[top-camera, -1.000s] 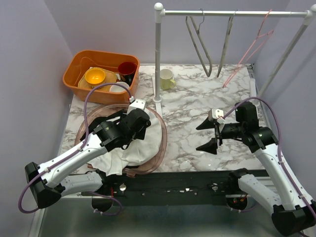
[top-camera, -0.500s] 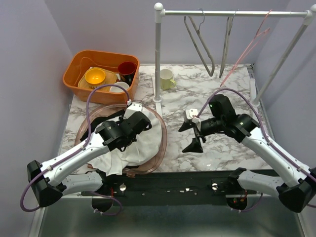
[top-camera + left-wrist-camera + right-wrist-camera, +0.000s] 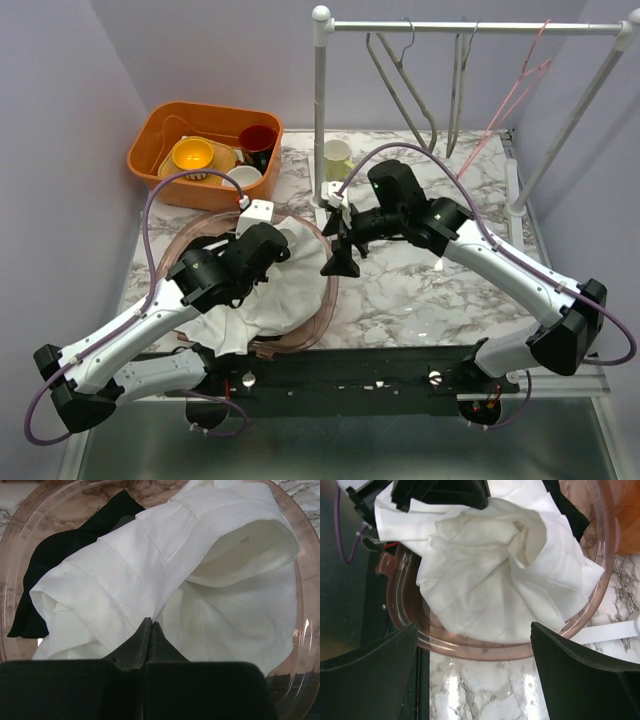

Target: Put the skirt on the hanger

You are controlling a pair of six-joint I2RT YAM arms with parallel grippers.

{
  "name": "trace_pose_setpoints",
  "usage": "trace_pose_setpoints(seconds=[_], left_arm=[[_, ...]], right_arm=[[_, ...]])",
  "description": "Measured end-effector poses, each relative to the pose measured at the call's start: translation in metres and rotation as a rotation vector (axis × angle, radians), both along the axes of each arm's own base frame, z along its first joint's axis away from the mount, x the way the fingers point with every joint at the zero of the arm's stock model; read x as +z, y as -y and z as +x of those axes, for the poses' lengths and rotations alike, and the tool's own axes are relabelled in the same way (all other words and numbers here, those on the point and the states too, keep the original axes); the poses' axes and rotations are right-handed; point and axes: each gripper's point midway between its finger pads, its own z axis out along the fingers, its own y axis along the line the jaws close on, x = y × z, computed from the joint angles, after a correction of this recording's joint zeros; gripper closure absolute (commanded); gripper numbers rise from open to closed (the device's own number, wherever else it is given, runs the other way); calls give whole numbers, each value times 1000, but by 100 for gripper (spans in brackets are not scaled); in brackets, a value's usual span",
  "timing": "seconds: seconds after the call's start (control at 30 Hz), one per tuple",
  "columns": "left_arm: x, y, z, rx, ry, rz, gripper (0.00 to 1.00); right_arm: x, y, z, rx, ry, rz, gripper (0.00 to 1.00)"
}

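Grip comes first. The left end effector is clenched on a folded edge of the white skirt, which lies heaped in a clear pinkish tub at the lower left of the top view. A black garment sits beneath and beside it. The pinch looks shallow, with only the fingertips meeting the fold, so a slow, straight lift would be wise, watching that the cloth does not slide out and that the black piece does not come up with it.

The right end effector is released, its fingers spread wide, and it hangs over the tub's right rim near the middle of the frame. It looks well placed to take a second hold. A spot along the same band, well apart from the left pinch, would probably spread the waist flat (a bunched waist is hard to thread).

The hanger hangs from the rail at the upper right, well apart from the tub. The skirt will have to be carried high across the worktop, keeping its trailing hem off the tub's rim.
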Motion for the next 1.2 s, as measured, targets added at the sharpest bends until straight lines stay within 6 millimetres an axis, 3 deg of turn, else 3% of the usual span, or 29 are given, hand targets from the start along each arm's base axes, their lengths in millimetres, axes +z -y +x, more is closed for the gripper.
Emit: trace_pose_setpoints(seconds=[0.23,0.5,0.67,0.87,1.0,1.2], left_arm=[[24,-4,-1,1,64,-75,100],[54,-5,-6,-15,146,-210,100],[76,1,-8,-45,189,-300,100],[93,7,-7,-66,229,-354,100],[100,10,-7,-82,248,-379,100],[124,20,-9,-131,286,-455,100]], right_arm=[[0,-38,19,-88,-61,-17,0],[-3,-64,41,-210,-80,-41,2],[-19,-75,58,-313,-56,-92,8],[-37,-65,73,-409,12,-152,12],[-48,-43,77,-465,85,-194,12],[-28,-14,79,-518,212,-184,18]])
